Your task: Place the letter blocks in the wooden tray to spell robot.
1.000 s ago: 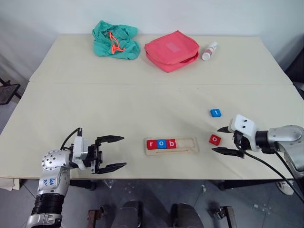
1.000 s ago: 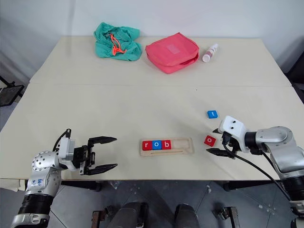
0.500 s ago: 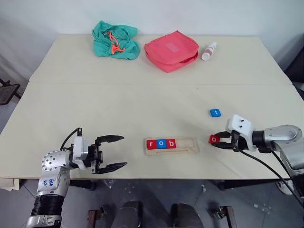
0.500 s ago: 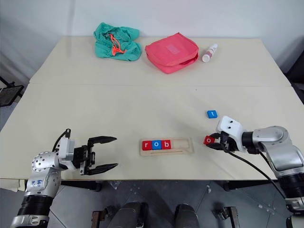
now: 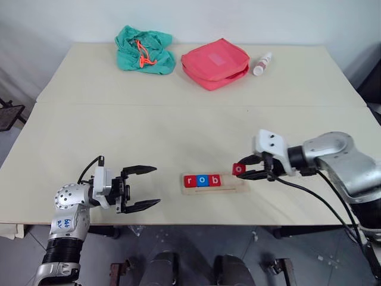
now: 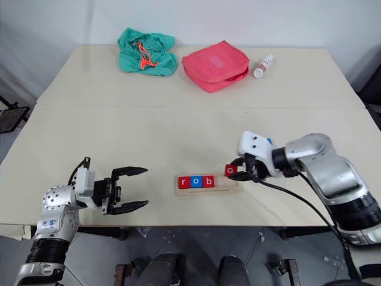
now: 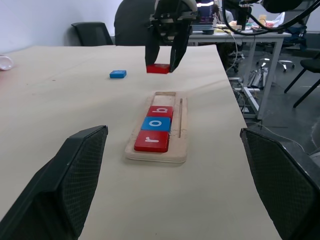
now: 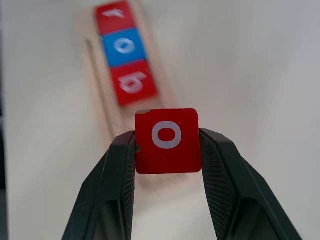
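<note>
A: Beige table (image 5: 178,119), white wall behind. Clutter at the far edge: green cloth bag (image 5: 144,50), red zip pouch (image 5: 215,62), small bottle (image 5: 262,63). None of that matters for the job.

B: How far along?

A: Abt 3 of 5 done. Wooden tray (image 5: 235,183) sits near the front edge w/ r, o, b (image 5: 202,180) seated in a row at its left end, touching each other. Right part of the groove is bare, room for two more by the look of it.

B: 4th letter?

A: Red o block (image 8: 167,140) is pinched between the right gripper (image 5: 245,169) fingers, off the table, just above the tray's free right end. Not seated yet.

B: And the t?

A: Blue t block (image 7: 118,74) lies flat on the table beyond the tray, well apart from it. Untouched, so that's last.

B: Left arm?

A: Left gripper (image 5: 143,187) hangs near the front edge left of the tray, fingers spread wide, nothing in them.

B: So left to do: drop o beside b, then fetch t.

A: Yep, my read too.
</note>
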